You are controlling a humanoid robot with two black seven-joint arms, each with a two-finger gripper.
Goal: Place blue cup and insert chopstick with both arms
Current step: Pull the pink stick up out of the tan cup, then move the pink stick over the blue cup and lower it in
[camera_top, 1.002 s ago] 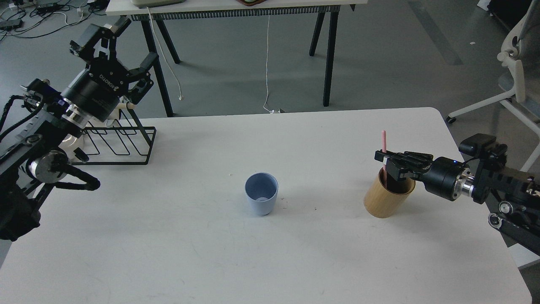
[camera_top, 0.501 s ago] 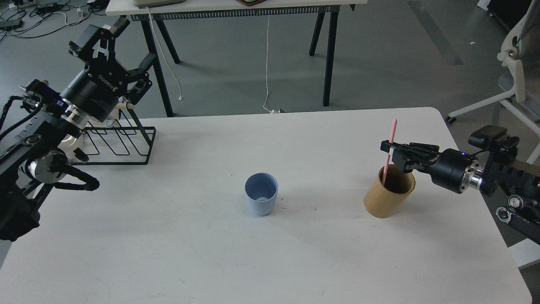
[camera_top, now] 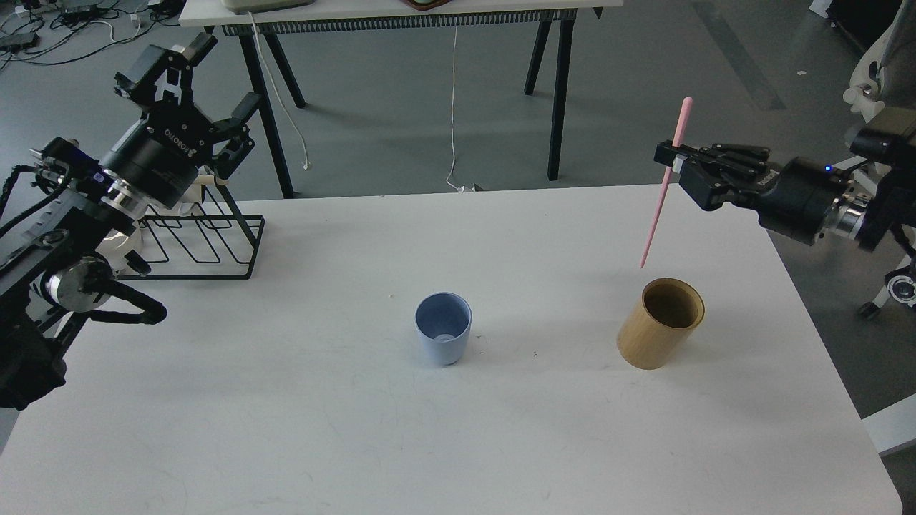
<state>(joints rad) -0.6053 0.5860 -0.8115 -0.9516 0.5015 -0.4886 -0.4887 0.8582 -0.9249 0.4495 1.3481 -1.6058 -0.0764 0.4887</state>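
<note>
At the far left, the left gripper [camera_top: 192, 84] is held up above the table's far-left corner, its 2 black fingers spread wide with nothing between them. The word ROBOTIQ is seen on its black body, and a silver wrist ring is visible behind it on the left arm [camera_top: 71, 214], which enters from the left edge. Just below and behind the gripper, a black wire rack [camera_top: 204, 247] is set on the white table [camera_top: 458, 429], with a pale rod partly seen at its top.

Near the table's middle, the blue cup [camera_top: 443, 338] is stood upright with its mouth open to the camera and a darker blue inside. It is touched by neither arm and is kept well apart from the rack.

Further right, a tan bamboo-coloured cylinder [camera_top: 660, 323] is stood on the table, tilted in view so that its dark inside is shown.

Above it, the pink chopstick [camera_top: 665, 182] is gripped near its upper third by the right gripper [camera_top: 671, 159], whose fingers are closed flat upon it. The stick is held nearly upright, leaning slightly, with its lower tip just above the cylinder's far rim and clear of it. The right arm [camera_top: 823, 200] is extended in from the right edge, past the table's far-right corner.
</note>
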